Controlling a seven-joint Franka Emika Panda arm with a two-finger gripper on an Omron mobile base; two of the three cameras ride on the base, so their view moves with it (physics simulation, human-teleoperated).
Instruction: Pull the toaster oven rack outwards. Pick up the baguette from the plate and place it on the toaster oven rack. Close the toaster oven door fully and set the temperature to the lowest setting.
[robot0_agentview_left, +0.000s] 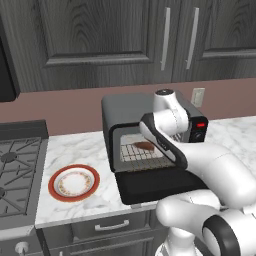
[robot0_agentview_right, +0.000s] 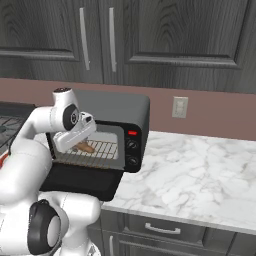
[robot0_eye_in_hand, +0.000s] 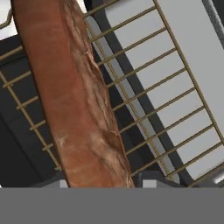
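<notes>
The toaster oven (robot0_agentview_left: 125, 106) (robot0_agentview_right: 120, 107) stands on the counter with its door (robot0_agentview_left: 160, 187) (robot0_agentview_right: 80, 182) folded down flat. The wire rack (robot0_agentview_left: 140, 154) (robot0_agentview_right: 102, 148) (robot0_eye_in_hand: 170, 83) is inside the oven. The brown baguette (robot0_agentview_left: 145, 145) (robot0_agentview_right: 84, 147) (robot0_eye_in_hand: 74, 100) lies low over the rack's wires. My gripper (robot0_eye_in_hand: 101, 181) reaches into the oven mouth from above, its two tips pressed against the loaf's sides. The white, red-rimmed plate (robot0_agentview_left: 74, 182) sits bare on the counter to the oven's left.
Dark knobs (robot0_agentview_right: 131, 145) and a red light (robot0_agentview_right: 132, 133) are on the oven's right panel. A gas stove (robot0_agentview_left: 15, 165) lies at the far left. Cabinets hang above. Open marble counter (robot0_agentview_right: 200, 170) stretches right of the oven.
</notes>
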